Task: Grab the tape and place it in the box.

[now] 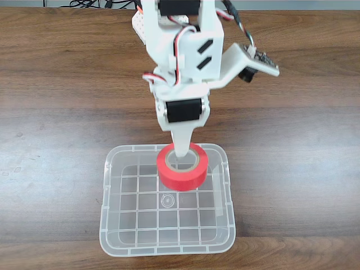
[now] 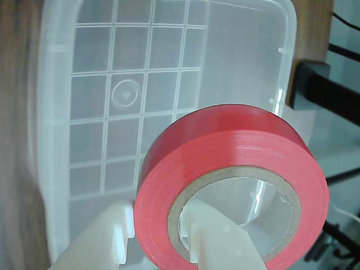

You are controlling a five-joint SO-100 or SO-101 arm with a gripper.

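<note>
The pincer [image 1: 181, 159] pinches the tape [image 1: 182, 167] – one finger through its core (wrist view shows it) – held over the far end of the box [image 1: 112, 225], whose gridded bottom below the pincer lies bare on the worktop [image 1: 56, 112].

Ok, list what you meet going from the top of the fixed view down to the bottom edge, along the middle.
White arm with black servo blocks → white two-finger gripper reaching into the roll → bright red-orange ring of tape, held over the box's far edge → clear rectangular plastic box with a grid-patterned bottom → brown wooden tabletop.
</note>
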